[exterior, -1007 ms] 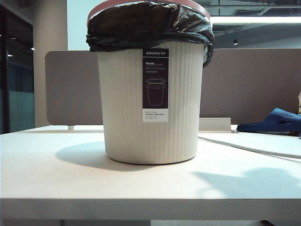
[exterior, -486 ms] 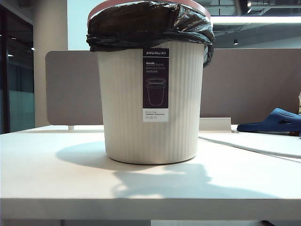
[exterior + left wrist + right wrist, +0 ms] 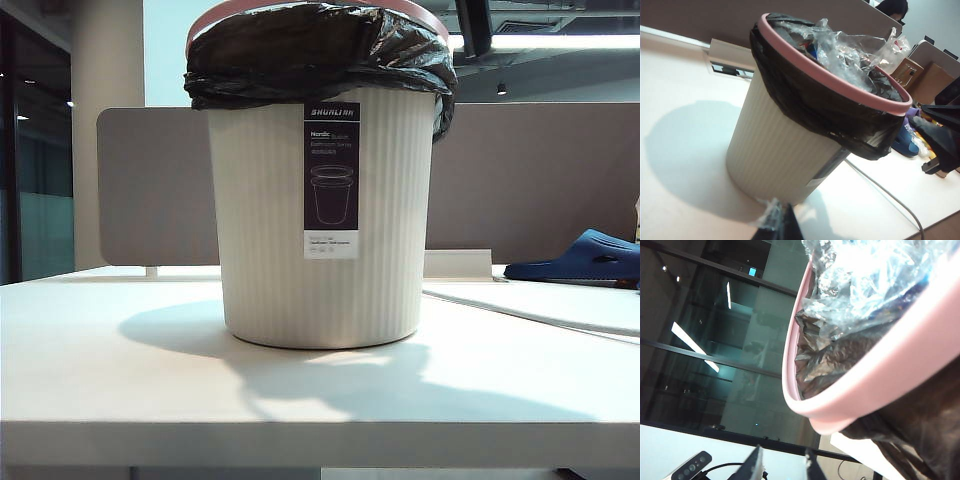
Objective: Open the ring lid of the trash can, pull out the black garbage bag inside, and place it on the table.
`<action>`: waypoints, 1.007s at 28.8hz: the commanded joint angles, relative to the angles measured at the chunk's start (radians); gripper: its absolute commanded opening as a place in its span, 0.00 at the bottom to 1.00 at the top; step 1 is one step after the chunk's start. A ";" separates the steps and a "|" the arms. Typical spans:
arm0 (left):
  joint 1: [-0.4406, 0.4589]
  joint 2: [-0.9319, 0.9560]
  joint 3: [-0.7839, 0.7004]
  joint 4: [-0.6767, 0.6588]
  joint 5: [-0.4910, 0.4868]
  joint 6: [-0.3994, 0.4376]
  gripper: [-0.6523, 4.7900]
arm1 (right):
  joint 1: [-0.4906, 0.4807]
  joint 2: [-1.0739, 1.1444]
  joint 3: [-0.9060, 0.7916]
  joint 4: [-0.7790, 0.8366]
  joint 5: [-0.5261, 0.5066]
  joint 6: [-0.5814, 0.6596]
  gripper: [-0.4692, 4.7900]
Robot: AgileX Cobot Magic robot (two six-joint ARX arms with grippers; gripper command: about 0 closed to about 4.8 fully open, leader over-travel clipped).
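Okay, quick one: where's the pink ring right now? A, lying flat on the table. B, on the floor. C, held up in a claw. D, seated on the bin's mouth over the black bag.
D: the pink ring sits on the bin mouth, clamping the black bag folded over the rim; neither claw holds it.

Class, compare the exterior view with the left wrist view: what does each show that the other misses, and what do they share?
Only the exterior view shows the front of the trash can's dark SHUNLI label.

Only the left wrist view looks into the can's mouth: clear crumpled plastic fills it. It also shows the shut left gripper low beside the can.

Both show the ring lid, seated over the black garbage bag, on the table.
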 commanded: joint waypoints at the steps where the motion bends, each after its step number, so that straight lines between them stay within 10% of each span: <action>1: -0.019 0.000 0.005 0.030 0.002 0.037 0.17 | 0.001 -0.003 0.005 0.027 -0.001 0.031 0.30; 16: -0.037 0.008 0.004 0.146 0.133 0.014 0.17 | 0.001 0.003 0.004 0.028 -0.006 0.114 0.36; 29: -0.045 0.105 0.004 0.256 0.138 -0.205 0.17 | -0.018 0.003 0.003 0.027 0.002 0.115 0.36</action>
